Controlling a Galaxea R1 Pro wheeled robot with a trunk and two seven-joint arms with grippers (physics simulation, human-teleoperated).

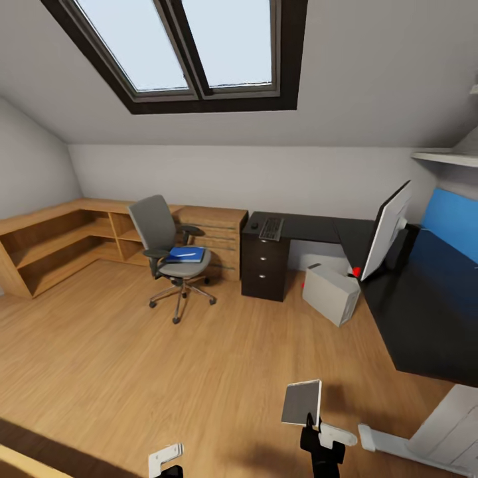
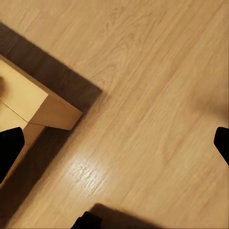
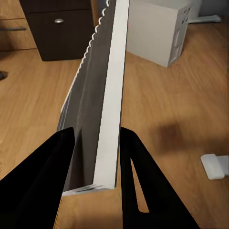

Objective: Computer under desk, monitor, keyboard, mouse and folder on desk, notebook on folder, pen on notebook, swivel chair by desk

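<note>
My right gripper [image 1: 311, 425] is shut on the grey notebook [image 1: 302, 401], held upright low over the floor; the notebook [image 3: 98, 109] sits edge-on between the black fingers [image 3: 52, 171]. The swivel chair [image 1: 162, 255] stands across the room with the blue folder [image 1: 186, 253] on its seat. On the black desk [image 1: 318, 229] lie the keyboard [image 1: 271, 228] and mouse [image 1: 255, 225]; the monitor [image 1: 388, 229] stands on its right wing. The computer [image 1: 330, 293] sits on the floor by the desk's inner corner. My left gripper [image 2: 114, 148] is open over bare floor. I cannot make out the pen.
A wooden shelf unit [image 1: 46, 242] and a wooden chest of drawers [image 1: 216, 236] line the far wall. The desk's black drawer unit [image 1: 265, 265] stands beside the chair. A white desk leg [image 1: 398, 441] lies at my right. A pale wooden furniture corner [image 2: 33, 102] is near my left gripper.
</note>
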